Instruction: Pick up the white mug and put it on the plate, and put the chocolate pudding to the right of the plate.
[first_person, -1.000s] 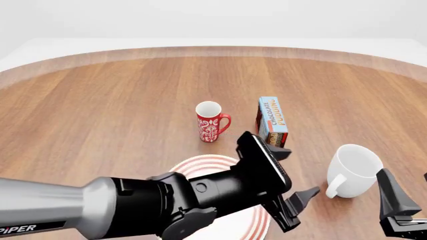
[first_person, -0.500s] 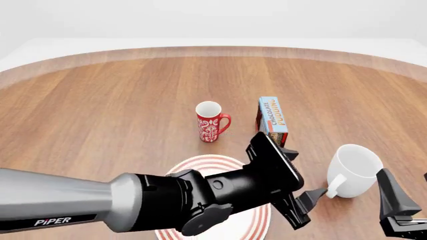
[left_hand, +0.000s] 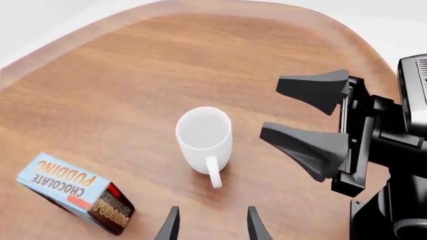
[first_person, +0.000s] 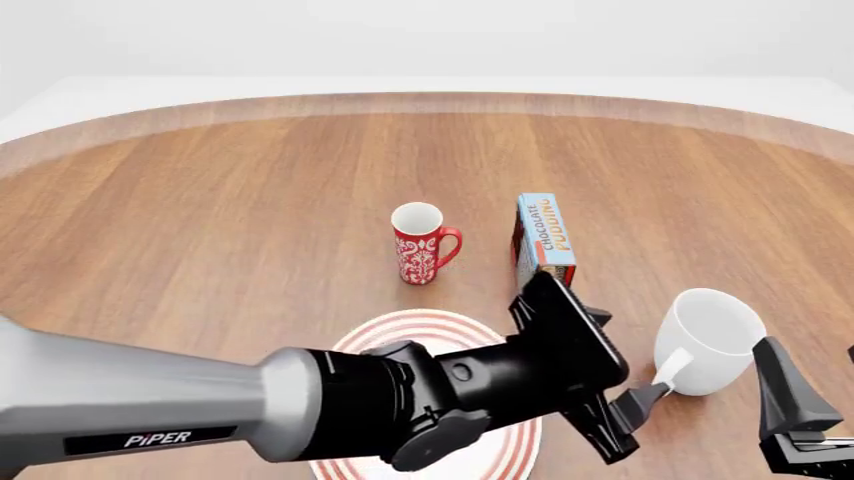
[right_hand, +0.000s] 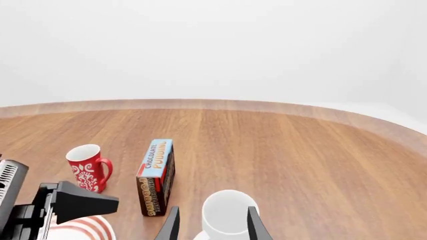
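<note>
The white mug (first_person: 714, 335) stands upright at the near right, with its handle (first_person: 671, 368) turned toward the left arm. It also shows in the left wrist view (left_hand: 205, 136) and the right wrist view (right_hand: 227, 216). My left gripper (first_person: 630, 418) is open, with its fingertips close to the handle and nothing held. My right gripper (first_person: 817, 400) is open and empty just to the right of the mug. The plate (first_person: 424, 327) lies mostly hidden under my left arm. The chocolate pudding (first_person: 547, 238) stands beyond the plate's right side.
A red patterned mug (first_person: 423, 243) stands upright beyond the plate, left of the pudding. The wooden table (first_person: 227, 220) has a straight far edge. My left arm crosses the near part of the front view.
My left gripper has moved right across the plate to the white mug's handle. The right gripper, both mugs and the pudding have not moved.
</note>
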